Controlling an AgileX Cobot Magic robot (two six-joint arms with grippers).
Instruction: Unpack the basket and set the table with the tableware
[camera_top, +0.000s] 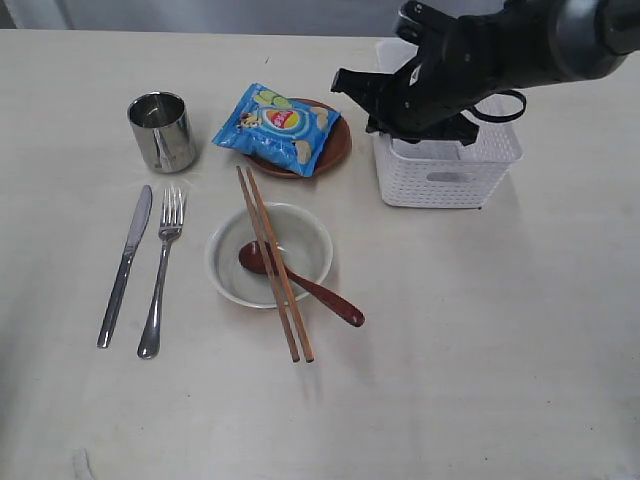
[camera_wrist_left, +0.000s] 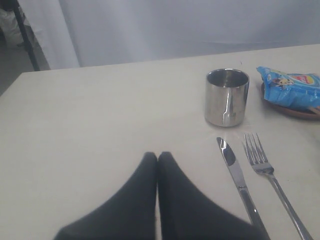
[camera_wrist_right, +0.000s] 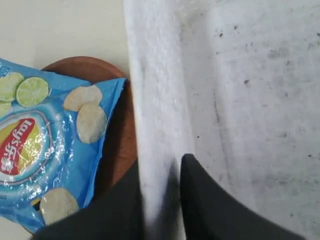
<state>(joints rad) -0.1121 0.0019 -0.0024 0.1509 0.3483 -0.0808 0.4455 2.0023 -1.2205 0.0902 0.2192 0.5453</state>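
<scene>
- The basket (camera_top: 450, 172) stands upright on the far right part of the table (camera_top: 500, 350). A wall with a handle slot faces the near edge. Its long axis seems to run from near to far, though the right arm (camera_top: 480, 55) hides much of it.
- The right claw (camera_wrist_right: 161, 164) straddles the basket's wall on the plate side, one finger outside and one inside. It is slightly open around that white wall.
- The left claw (camera_wrist_left: 157, 162) has its two fingers pressed together with nothing between them, over bare table short of the knife and cup.
- The knife (camera_top: 125, 265) and fork (camera_top: 162, 272) lie side by side on the left, not touching. Both run lengthwise from near to far, with blade tip and tines pointing away toward the cup (camera_top: 161, 130).
- The cup stands upright, mouth up.
- The bowl (camera_top: 230, 270) sits at the middle, right of the fork.
- The chopsticks (camera_top: 262, 215) lie together across the bowl, slanting from far left to near right, and overhang the rim at both ends.
- The spoon (camera_top: 325, 298) has its scoop inside the bowl. Its handle points out over the rim to the near right and passes under the chopsticks.
- The plate (camera_top: 340, 150) lies between cup and basket, mostly covered by a blue chip bag (camera_top: 278, 127) lying flat on it.
</scene>
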